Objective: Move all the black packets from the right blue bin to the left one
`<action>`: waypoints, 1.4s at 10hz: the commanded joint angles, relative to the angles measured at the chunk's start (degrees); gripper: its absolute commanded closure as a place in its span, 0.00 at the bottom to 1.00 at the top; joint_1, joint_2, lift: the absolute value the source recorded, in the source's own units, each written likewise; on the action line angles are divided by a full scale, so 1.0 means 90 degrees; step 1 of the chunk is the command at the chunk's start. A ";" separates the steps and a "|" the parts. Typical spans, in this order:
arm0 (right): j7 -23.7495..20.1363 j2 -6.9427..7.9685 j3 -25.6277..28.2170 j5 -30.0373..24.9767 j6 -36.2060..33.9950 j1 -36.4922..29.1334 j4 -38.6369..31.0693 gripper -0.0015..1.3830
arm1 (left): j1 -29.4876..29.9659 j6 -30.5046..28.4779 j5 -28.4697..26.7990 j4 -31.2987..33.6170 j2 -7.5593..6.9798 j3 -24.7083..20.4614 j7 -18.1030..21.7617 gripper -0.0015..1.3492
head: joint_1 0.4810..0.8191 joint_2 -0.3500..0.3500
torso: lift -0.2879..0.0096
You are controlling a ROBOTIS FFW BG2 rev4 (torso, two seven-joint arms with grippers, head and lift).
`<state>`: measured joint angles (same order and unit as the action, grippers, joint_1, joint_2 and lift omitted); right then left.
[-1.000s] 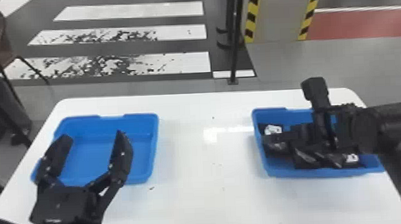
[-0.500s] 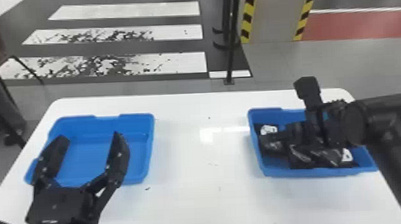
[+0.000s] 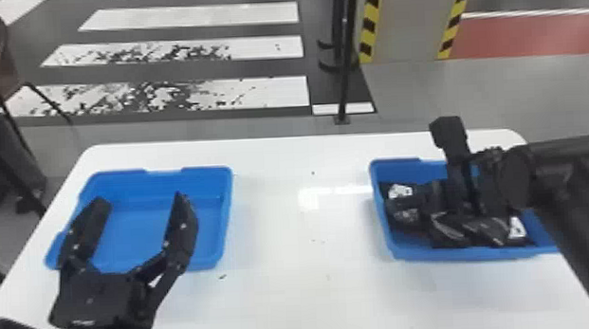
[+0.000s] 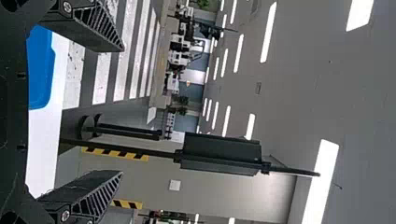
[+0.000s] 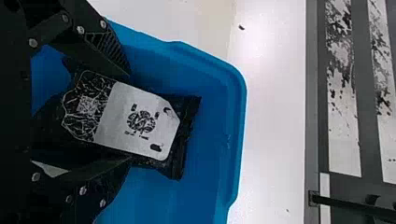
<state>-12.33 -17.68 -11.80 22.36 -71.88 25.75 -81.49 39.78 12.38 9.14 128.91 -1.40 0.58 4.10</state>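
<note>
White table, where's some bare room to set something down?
The white table has a broad, nearly bare stretch between the left bin and right bin, just a few specks. The right bin is crowded with black packets and the right gripper; the left gripper overlaps the left bin in the head view.

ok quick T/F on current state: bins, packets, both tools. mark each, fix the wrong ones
1. The left bin and right bin are both blue. True.
2. The two bins touch. False: white tabletop separates them.
3. A black packet lies between the right tool's fingers. True.
4. All visible black packets are in the left bin. False: they are in the right bin.
5. The left tool's fingers are spread apart. True.
6. The right tool is at the left bin. False: it is down at the right bin.
</note>
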 commanded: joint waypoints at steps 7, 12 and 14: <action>-0.0242 -0.0028 0.0093 -0.0047 0.0080 -0.0423 -0.0656 0.82 | 0.0001 0.0047 0.0038 -0.0019 0.0010 -0.0027 0.0014 0.07 | 0.63 0.52 | 0.50; -0.0222 0.0285 0.1857 -0.0035 0.1549 -0.3080 -0.3547 0.82 | 0.0017 0.0438 0.0102 -0.0113 0.0058 -0.0090 0.0014 0.07 | 0.63 0.51 | 0.50; -0.0593 0.0363 0.1895 0.0118 0.3252 -0.3267 -0.3391 0.82 | -0.0014 0.0485 0.0076 -0.0129 0.0058 -0.0039 0.0014 0.07 | 0.63 0.50 | 0.50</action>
<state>-17.38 -14.65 5.17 22.75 -47.63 -3.40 -112.93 39.79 16.71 9.87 127.77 -0.88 0.00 4.22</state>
